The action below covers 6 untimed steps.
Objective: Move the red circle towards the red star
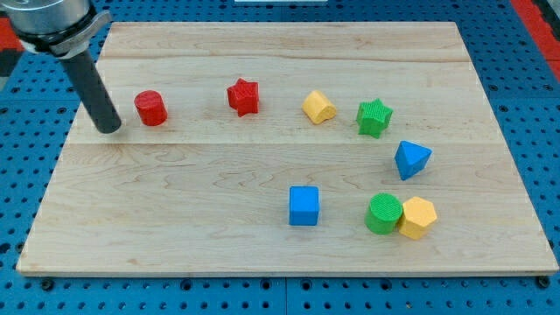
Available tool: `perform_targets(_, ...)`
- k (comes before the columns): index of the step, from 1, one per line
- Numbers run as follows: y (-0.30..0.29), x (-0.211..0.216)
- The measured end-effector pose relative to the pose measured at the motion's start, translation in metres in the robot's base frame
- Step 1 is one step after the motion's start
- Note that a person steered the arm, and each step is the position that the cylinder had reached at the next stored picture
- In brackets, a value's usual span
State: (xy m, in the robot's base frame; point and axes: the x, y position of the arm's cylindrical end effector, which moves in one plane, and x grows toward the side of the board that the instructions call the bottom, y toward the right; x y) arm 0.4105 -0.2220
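Observation:
The red circle (150, 108) sits on the wooden board (175, 219) near the view's upper left. The red star (243, 96) lies to its right, about a hundred pixels away, at nearly the same height. My tip (109, 128) rests on the board just left of the red circle and slightly below it, a small gap apart. The dark rod rises from the tip to the view's top left corner.
A yellow block (318, 107) and a green star (374, 117) lie right of the red star. A blue triangle (411, 159), a blue cube (304, 206), a green circle (383, 213) and a yellow hexagon (417, 217) lie lower right.

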Motion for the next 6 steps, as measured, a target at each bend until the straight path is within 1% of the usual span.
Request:
perform_targets(1, 0.026, -0.008)
perform_targets(2, 0.013, -0.011)
perform_targets(3, 0.01, -0.04)
perform_targets(4, 0.061, -0.006)
perform_targets(5, 0.071, 0.02)
perform_targets(6, 0.11, 0.011)
